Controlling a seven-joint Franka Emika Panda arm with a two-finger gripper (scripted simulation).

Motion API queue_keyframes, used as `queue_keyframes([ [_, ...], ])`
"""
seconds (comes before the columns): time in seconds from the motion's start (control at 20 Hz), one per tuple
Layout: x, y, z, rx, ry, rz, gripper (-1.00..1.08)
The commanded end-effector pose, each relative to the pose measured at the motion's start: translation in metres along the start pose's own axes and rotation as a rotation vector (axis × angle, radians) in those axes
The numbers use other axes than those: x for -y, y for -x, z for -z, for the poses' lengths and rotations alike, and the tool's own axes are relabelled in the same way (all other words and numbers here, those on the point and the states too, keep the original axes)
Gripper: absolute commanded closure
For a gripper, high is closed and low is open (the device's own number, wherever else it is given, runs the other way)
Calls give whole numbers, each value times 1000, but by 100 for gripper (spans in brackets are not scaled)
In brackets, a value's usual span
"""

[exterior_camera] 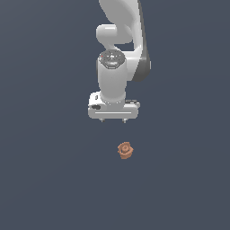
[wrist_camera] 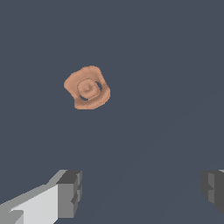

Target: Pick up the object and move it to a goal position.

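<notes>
The object [exterior_camera: 126,150] [wrist_camera: 87,88], a small orange-brown lump with a ringed top, lies alone on the dark floor [exterior_camera: 45,179]. The gripper [exterior_camera: 113,120] [wrist_camera: 141,189] hangs above and apart from it, fingers [wrist_camera: 69,193] spread wide, holding nothing

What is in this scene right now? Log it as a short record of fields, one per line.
setting: plain dark grey-blue surface
arm: white Franka arm, wrist pointing down
gripper: jaws spread wide, nothing between them
object: small orange-brown lumpy roundish item with ridged top, lying on the surface
relation: object apart from the gripper, untouched, just below it in the exterior view
wrist view: object lies off the line between the dark grey finger pads
goal marker: none visible
task stage: not yet grasped
</notes>
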State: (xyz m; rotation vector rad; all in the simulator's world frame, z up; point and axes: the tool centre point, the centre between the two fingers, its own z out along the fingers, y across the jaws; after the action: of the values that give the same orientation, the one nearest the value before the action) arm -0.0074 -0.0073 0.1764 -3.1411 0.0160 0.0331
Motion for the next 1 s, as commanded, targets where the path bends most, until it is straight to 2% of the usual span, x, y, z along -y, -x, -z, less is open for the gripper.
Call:
queue_keyframes([
  [0.0, 0, 0, 0, 0, 0, 0, -92],
  [0.6, 14, 0, -4, 13, -19, -10, -92],
  [0.95, 19, -11, -12, 9, -13, 46, -92],
])
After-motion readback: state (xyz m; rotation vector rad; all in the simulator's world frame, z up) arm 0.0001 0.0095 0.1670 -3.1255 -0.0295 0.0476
